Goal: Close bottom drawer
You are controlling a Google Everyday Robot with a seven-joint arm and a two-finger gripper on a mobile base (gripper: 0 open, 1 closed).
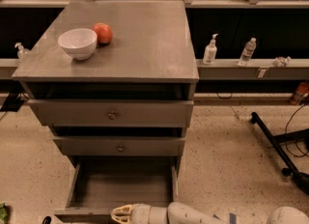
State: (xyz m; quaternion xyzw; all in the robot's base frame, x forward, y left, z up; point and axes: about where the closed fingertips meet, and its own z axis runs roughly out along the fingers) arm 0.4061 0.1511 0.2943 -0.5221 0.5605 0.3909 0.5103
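The bottom drawer (120,187) stands pulled well out at the foot of the cabinet (111,114), and the gripper (123,213) sits low at its front panel, seemingly against it; whether it is clasped or slack I cannot tell. A slanted push (the arm comes in from the right) could skew the drawer in its runners and jam it; a glancing contact might slip over the panel's top. The panel's face and knob are cut off below; the contact itself is hidden.
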